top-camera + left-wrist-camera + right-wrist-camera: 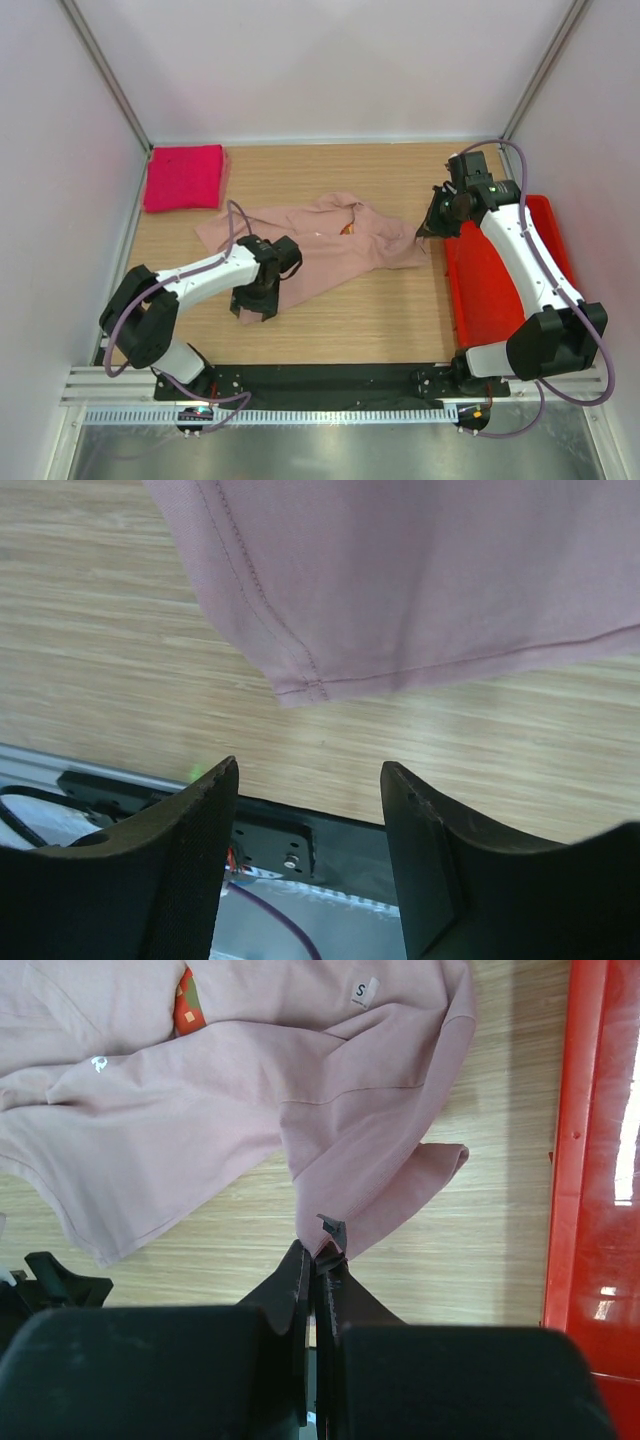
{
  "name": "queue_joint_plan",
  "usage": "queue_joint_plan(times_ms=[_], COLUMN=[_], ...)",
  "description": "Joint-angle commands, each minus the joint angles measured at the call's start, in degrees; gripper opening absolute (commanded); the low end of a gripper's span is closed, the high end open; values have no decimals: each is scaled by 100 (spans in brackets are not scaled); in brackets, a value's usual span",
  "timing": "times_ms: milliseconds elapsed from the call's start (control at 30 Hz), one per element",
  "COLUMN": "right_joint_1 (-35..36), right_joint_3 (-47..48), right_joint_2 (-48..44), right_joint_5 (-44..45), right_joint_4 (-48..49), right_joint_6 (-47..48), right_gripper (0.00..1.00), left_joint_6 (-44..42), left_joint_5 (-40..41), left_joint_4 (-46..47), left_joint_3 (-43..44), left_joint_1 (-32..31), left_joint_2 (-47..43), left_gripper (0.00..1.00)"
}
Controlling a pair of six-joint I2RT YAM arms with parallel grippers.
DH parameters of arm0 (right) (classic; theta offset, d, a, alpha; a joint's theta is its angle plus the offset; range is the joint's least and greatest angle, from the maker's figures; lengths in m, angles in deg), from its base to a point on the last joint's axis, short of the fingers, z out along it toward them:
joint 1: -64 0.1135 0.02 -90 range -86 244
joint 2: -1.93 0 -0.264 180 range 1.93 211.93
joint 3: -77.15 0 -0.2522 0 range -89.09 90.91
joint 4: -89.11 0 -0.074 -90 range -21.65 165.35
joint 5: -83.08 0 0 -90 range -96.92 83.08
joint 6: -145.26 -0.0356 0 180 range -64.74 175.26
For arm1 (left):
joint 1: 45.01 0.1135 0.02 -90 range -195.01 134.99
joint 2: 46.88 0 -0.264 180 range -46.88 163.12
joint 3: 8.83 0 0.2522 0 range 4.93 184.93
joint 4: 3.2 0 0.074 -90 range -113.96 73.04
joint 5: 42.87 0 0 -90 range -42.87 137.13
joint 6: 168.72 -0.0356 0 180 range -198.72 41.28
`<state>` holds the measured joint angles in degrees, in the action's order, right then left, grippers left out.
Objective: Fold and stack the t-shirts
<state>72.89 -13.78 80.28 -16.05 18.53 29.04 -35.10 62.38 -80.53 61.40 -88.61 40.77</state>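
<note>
The pale pink t-shirt (335, 250) is lying crumpled and spread across the middle of the wooden tabletop (360, 320), its cloth soft and wrinkled, with a small orange-red print showing in a fold. The magenta t-shirt (185, 177) is sitting folded into a neat square at the far left corner. That is making two t-shirts, one red bin (485, 290) at the right edge, and two arms.

The left claw (310, 820) is hanging with its fingers apart and nothing between them, the shirt's double-stitched hem corner (300, 685) lying just beyond on the wood. The right claw (320, 1255) is pressing its fingers together on an edge of the pale pink t-shirt, near the bin's side.

Only the top view is showing the magenta t-shirt. Only the right wrist view is showing the size label (365, 992) marked "S". Only the left wrist view is showing the hem stitching up close.
</note>
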Motion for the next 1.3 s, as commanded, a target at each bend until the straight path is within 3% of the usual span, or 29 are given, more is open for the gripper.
queue_joint_plan(times_ms=[0, 233, 733, 1100, 1267], right_joint_1=[26, 61, 78, 78, 87], right_joint_3=[89, 72, 151, 159, 142], right_joint_2=[-197, -162, -48, 14, -3], right_joint_5=[-89, -107, -107, -116, -63], right_joint_4=[92, 74, 83, 118, 92], right_joint_6=[108, 134, 178, 170, 196], right_gripper=[1, 1, 1, 1, 1], left_joint_6=[279, 227, 393, 578, 578], left_joint_5=[-223, -751, -918, -909, -1032], left_joint_4=[643, 1268, 1198, 1259, 1584], left_joint_3=[-223, -795, -927, -1041, -1305], left_joint_1=[255, 940, 1327, 1345, 1520], left_joint_2=[-293, -442, -196, 199, 234], left_gripper=[61, 54, 48, 50, 44])
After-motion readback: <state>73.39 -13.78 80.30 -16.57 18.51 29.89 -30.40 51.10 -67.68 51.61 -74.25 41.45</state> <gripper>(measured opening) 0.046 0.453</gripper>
